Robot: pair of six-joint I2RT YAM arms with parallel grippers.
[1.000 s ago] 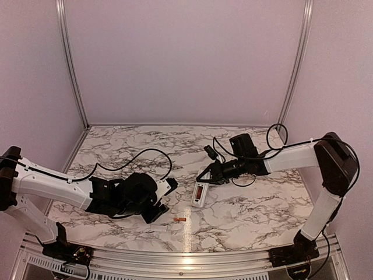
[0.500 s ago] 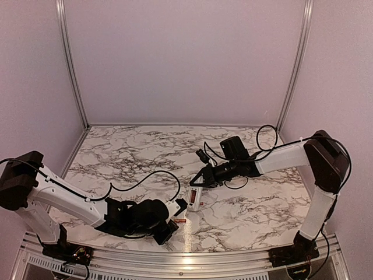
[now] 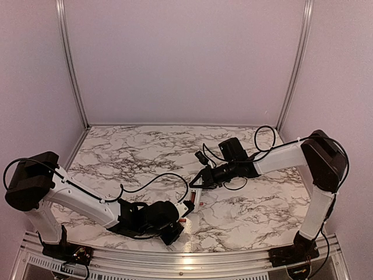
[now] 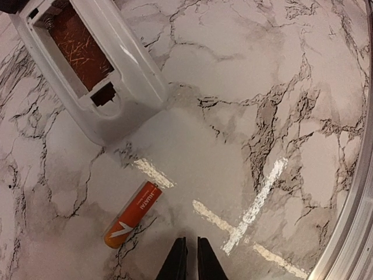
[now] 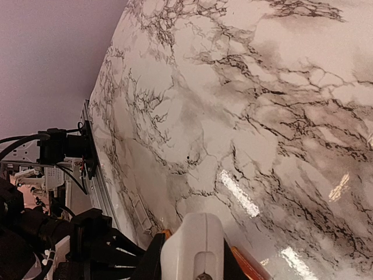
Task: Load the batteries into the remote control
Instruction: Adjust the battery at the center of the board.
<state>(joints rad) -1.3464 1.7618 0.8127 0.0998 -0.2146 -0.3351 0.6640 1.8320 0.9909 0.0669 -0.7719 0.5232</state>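
Note:
The white remote control (image 4: pixel 125 70) lies back-up on the marble table, its open battery recess (image 4: pixel 78 49) showing reddish-brown inside. In the top view the remote (image 3: pixel 194 198) sits at the middle of the table. My right gripper (image 3: pixel 201 179) is shut on the remote's far end, and that end shows between its fingers in the right wrist view (image 5: pixel 193 248). One orange-red battery (image 4: pixel 131 214) lies on the table just below the remote's near end. My left gripper (image 4: pixel 187 256) is shut and empty, with its tips just right of the battery. I cannot make out the second battery.
The metal rail (image 3: pixel 192 256) runs along the table's near edge, close behind my left gripper, and shows in the left wrist view (image 4: pixel 355 221). Black cables (image 3: pixel 154 178) trail over the marble behind the left arm. The enclosure walls stand at the back and sides.
My left arm has swung right along the near edge until its gripper is beside the battery. My right gripper has drawn the remote a little left and nearer.

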